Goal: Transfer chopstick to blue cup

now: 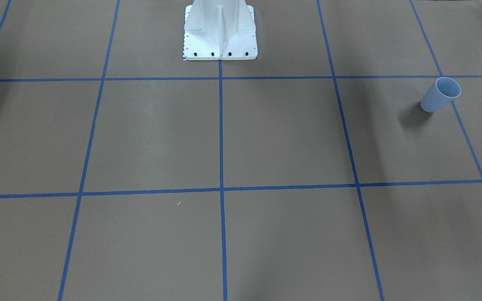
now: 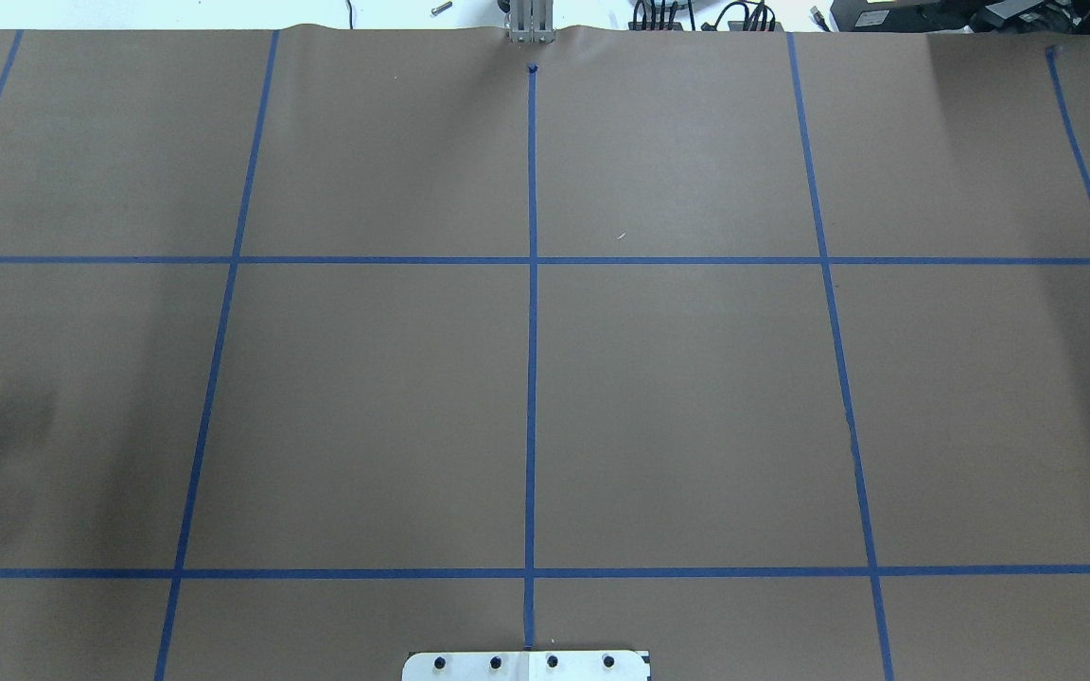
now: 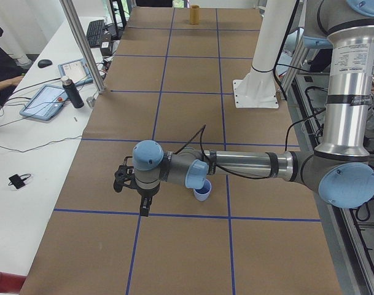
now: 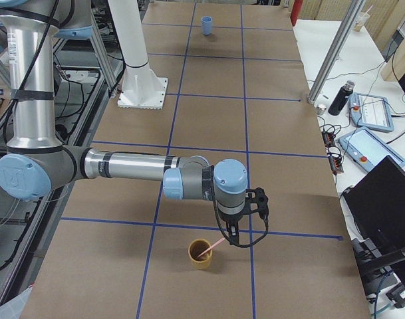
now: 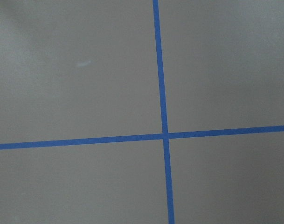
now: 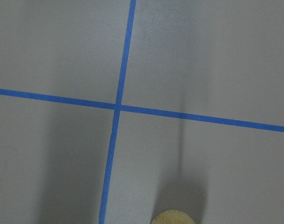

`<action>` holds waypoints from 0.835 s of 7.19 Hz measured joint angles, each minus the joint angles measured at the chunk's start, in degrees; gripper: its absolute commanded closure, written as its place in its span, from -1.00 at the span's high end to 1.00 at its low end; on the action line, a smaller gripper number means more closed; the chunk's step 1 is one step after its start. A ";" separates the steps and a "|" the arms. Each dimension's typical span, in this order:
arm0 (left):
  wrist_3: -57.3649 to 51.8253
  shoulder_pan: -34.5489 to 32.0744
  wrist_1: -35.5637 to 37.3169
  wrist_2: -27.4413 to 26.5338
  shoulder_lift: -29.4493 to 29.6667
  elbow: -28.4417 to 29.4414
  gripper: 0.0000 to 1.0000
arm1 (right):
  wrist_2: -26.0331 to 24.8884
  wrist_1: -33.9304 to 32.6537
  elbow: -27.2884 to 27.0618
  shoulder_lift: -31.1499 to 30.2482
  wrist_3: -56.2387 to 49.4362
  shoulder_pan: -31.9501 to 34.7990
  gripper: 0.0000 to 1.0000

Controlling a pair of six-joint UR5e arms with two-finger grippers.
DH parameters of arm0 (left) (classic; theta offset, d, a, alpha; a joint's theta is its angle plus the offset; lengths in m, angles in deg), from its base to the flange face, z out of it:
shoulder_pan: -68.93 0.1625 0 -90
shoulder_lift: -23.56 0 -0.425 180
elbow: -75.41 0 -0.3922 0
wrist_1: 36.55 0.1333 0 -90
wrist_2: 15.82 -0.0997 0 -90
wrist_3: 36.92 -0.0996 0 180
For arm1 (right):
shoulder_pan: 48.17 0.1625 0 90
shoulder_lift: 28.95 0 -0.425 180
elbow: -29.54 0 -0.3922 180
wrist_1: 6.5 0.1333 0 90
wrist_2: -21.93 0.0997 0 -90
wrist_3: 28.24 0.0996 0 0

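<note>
Two grippers inspected, one on each arm. My left gripper (image 3: 142,208) shows only in the side view from the table's left end. It points down, well above the table (image 1: 283,133), and I cannot tell whether its jaws are parted or closed. My right gripper (image 4: 231,234) shows only in the side view from the right end. It also points down, just above and beside the tan cup (image 4: 201,254), and its jaw setting cannot be told either. My left wrist camera shows only paper and tape; my right one shows the same plus the tan cup's rim at its lower edge.

One chopstick (image 4: 211,248) counted: a thin, straight, pinkish stick. It stands tilted in the tan cup, lower end inside, upper end leaning out over the rim towards my right gripper. Whether the gripper touches it I cannot tell.

Two cups counted. The blue cup (image 1: 440,95) is a plain pale-blue tumbler with a darker inside, tapering to a narrower base. It stands upright on my left side of the table, just beside my left wrist, well apart from the tan cup at the opposite end. The tan cup is smooth, round and yellowish-brown, and also upright.

Table surface: flat matte brown paper, marked into squares by blue tape lines (image 1: 221,125). One white metal pedestal (image 1: 220,33) stands at my edge of the table, with four dark bolt heads along its base plate
</note>
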 measured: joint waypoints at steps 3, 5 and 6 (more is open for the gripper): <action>18.03 8.53 -19.71 -0.16 -9.25 -2.24 0.96 | 3.47 -0.29 -1.01 -1.28 0.05 0.59 1.00; 22.15 12.67 -22.77 0.07 -15.52 -7.22 0.96 | 4.19 -0.56 -1.09 -1.32 0.19 0.68 1.00; 22.60 13.87 -23.25 0.21 -18.51 -9.57 0.96 | 4.52 -0.61 -1.11 -1.35 0.29 0.70 1.00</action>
